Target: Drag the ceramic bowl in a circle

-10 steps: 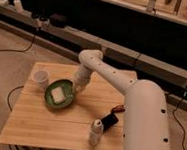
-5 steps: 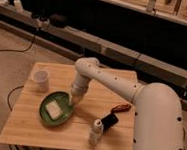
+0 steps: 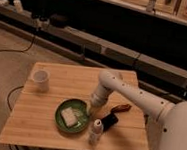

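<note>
The ceramic bowl [image 3: 72, 117] is a shallow round green dish with a pale rectangular block inside. It sits on the wooden table [image 3: 66, 81], near the front middle. My gripper [image 3: 90, 109] reaches down from the white arm and rests at the bowl's right rim, touching it. The small white mug [image 3: 40, 79] stands at the table's left side, apart from the bowl.
A small white bottle [image 3: 95, 131] stands just right of the bowl near the front edge. A dark object [image 3: 109, 121] and a brown one [image 3: 121, 108] lie to the right. The table's front edge is close to the bowl.
The bowl has moved from the table's left middle toward the front and to the right, with the gripper at its rim. The arm has swung the same way.
</note>
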Controlling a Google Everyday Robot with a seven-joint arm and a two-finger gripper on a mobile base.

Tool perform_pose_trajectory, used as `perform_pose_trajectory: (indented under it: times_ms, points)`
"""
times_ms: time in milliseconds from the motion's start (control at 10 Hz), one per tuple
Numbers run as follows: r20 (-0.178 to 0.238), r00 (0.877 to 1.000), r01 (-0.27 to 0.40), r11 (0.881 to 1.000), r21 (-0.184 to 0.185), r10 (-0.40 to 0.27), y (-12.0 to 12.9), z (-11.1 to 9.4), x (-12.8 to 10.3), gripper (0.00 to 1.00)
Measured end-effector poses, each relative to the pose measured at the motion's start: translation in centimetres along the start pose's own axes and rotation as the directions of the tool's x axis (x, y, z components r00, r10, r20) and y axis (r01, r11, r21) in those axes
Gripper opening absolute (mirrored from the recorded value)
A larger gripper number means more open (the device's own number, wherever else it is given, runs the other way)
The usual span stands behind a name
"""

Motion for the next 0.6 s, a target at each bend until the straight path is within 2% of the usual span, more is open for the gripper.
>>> perform_pose_trajectory:
  times_ms: [100,300,400,600]
  points:
    - [-0.044,0.998,-0.052,0.998,0.018,0.053,1.5,-1.7,0.8,0.12]
    - [-0.135,0.98,-0.139,0.989,0.049,0.145,3.8,-5.8,3.0,0.12]
    - [-0.148,0.974,-0.162,0.985,0.059,0.169,4.3,-6.8,3.5,0.12]
    - [-0.121,0.974,-0.187,0.98,0.062,0.193,4.6,-7.2,3.4,0.12]
